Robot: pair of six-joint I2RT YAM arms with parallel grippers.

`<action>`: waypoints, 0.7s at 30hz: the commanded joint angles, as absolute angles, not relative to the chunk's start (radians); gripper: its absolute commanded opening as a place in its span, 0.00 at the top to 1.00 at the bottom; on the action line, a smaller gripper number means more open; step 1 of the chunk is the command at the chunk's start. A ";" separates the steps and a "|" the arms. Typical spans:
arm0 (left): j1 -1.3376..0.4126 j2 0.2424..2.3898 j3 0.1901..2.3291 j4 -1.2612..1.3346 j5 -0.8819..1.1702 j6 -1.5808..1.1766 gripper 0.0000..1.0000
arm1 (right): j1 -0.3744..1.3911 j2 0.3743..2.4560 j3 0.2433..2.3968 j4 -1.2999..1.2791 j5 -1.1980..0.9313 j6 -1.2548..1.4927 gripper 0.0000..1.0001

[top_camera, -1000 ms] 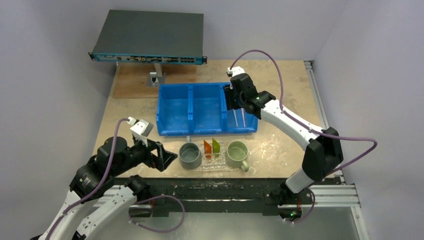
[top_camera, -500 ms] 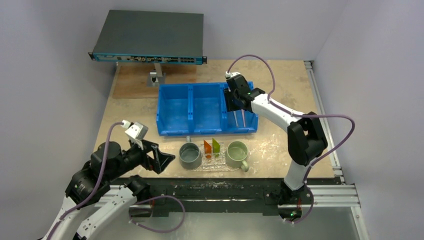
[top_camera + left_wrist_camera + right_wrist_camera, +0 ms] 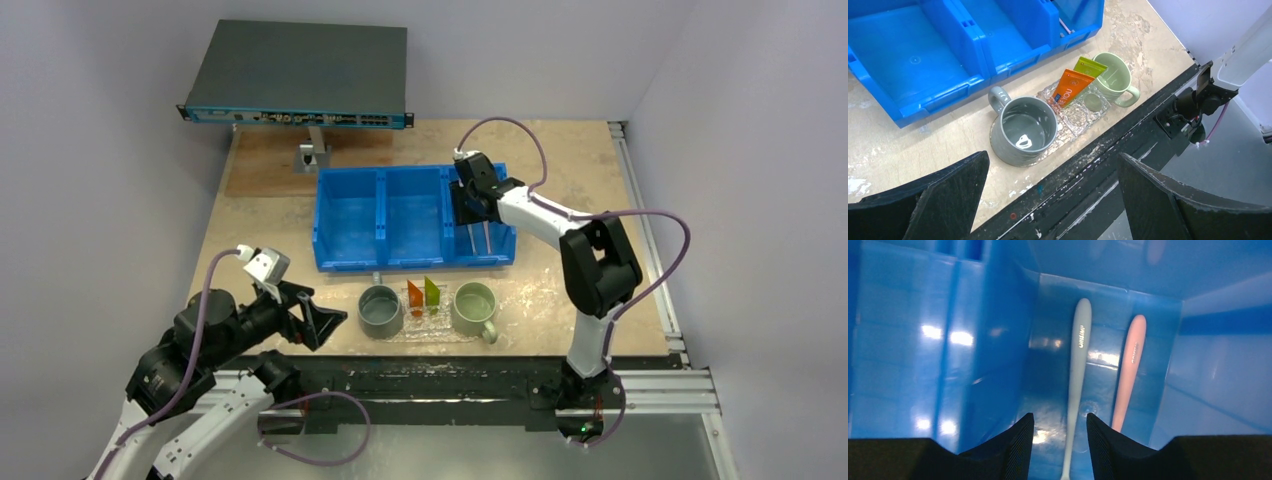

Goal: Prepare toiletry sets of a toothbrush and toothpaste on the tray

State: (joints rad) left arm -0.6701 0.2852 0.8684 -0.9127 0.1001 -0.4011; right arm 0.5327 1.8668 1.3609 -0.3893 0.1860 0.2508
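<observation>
Glossy blue bin (image 3: 973, 365): white toothbrush (image 3: 1078, 365), pink toothbrush (image 3: 1130, 365), parallel.

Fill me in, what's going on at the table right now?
The right gripper is down in the right compartment of the blue bin, open, straddling the pale toothbrush; the pink toothbrush lies beside it. The orange tube and green tube already sit on the tray between the grey mug and green mug. The left gripper hangs open, empty, nearby.
</observation>
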 commanded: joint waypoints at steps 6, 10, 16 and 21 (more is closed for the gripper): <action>-0.675 0.318 0.868 -0.901 0.101 -0.400 0.00 | 0.482 1.935 1.373 -0.334 0.126 0.259 0.55; -0.676 0.323 0.870 -0.902 0.103 -0.401 0.00 | 0.481 1.954 1.384 -0.334 0.116 0.256 0.55; -0.676 0.324 0.869 -0.900 0.101 -0.399 0.00 | 0.481 1.985 1.372 -0.326 0.111 0.255 0.57; -0.675 0.333 0.870 -0.902 0.102 -0.399 0.00 | 0.481 2.002 1.360 -0.336 0.157 0.242 0.64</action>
State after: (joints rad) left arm -0.6701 0.3134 0.8684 -0.9146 0.1005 -0.4007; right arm 0.4805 1.9888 1.3556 -0.3439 0.1310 0.2489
